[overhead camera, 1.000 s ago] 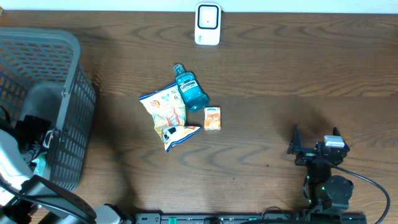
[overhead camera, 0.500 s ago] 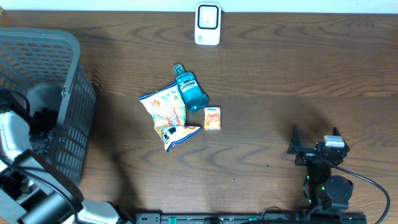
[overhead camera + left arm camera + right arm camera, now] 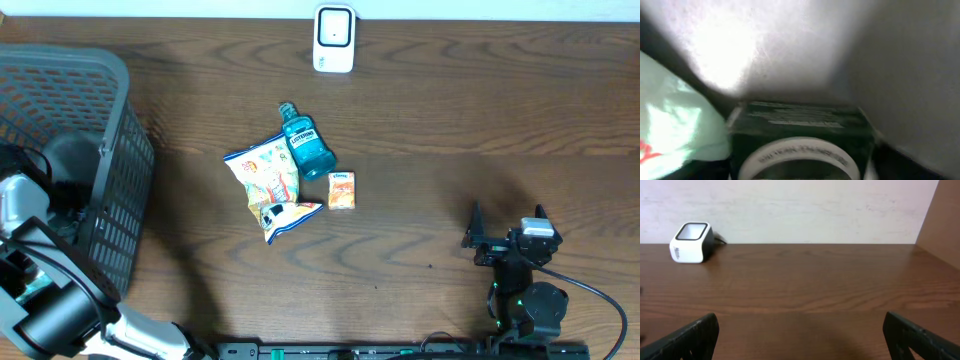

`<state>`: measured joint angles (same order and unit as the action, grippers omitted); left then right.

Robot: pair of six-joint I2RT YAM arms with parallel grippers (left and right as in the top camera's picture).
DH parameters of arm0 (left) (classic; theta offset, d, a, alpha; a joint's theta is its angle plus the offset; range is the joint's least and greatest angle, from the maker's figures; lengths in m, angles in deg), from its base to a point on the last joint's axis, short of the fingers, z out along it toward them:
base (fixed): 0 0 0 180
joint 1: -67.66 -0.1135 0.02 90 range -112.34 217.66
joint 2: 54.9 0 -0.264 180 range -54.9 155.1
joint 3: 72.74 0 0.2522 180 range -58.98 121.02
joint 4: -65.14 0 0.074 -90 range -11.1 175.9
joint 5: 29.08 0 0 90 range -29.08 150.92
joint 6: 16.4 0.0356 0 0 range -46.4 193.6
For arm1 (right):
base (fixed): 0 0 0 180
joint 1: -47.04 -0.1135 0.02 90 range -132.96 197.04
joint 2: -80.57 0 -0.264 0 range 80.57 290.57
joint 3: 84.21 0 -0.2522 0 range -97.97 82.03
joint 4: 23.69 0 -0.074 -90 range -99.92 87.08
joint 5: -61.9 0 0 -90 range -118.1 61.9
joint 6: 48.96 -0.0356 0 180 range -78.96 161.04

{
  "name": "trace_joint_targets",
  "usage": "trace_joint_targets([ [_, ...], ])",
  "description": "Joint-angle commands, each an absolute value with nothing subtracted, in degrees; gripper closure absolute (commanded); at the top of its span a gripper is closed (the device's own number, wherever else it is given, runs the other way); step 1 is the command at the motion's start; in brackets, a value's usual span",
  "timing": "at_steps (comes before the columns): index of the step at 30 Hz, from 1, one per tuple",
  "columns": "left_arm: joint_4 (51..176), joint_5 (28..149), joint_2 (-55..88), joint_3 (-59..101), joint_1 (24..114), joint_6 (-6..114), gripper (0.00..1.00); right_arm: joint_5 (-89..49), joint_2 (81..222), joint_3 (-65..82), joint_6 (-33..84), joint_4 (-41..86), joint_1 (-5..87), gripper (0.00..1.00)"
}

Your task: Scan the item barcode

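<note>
While our left arm (image 3: 22,205) reaches down into the basket (image 3: 125,150), its wrist camera faces a dark green box (image 3: 800,125) just beside a pale green bag (image 3: 675,125); the left gripper is fairly wide open, though we cannot tell whether it is moving. Our right gripper (image 3: 800,322) sits wide open and holds nothing, near the table's (image 3: 450,120) front right. The scanner (image 3: 333,38) stands at the far edge, well apart from the bottle (image 3: 308,145), snack bag (image 3: 265,180) and orange pack (image 3: 342,190) mid-table.
</note>
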<state>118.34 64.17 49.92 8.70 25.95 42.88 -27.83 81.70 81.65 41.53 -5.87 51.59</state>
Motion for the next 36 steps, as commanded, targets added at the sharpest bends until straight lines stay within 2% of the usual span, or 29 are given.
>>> trace_joint_targets([
  [1, 118.01, 64.72, 52.91, 8.75, 25.97, 42.21, 0.40, -27.70, 81.70, 81.71, 41.96, -5.63, 51.88, 0.01],
  [6, 118.08, 64.78, 52.89, 8.77, 25.97, 42.18, 0.44, -27.70, 81.70, 81.71, 41.96, -5.63, 51.88, 0.01],
  [17, 122.34, 69.55, 46.38, 14.58, 25.97, 41.66, 0.45, -27.70, 81.70, 81.71, 41.96, -5.63, 51.88, 0.01],
  [31, 122.73, 75.23, 13.40, 17.77, 26.04, 35.87, 0.46, -27.70, 81.70, 81.71, 41.96, -5.63, 51.88, 0.01],
  [36, 122.73, 81.31, 3.12, 17.77, 28.42, 33.46, 0.46, -27.72, 81.70, 81.71, 41.96, -5.63, 51.88, 0.01],
])
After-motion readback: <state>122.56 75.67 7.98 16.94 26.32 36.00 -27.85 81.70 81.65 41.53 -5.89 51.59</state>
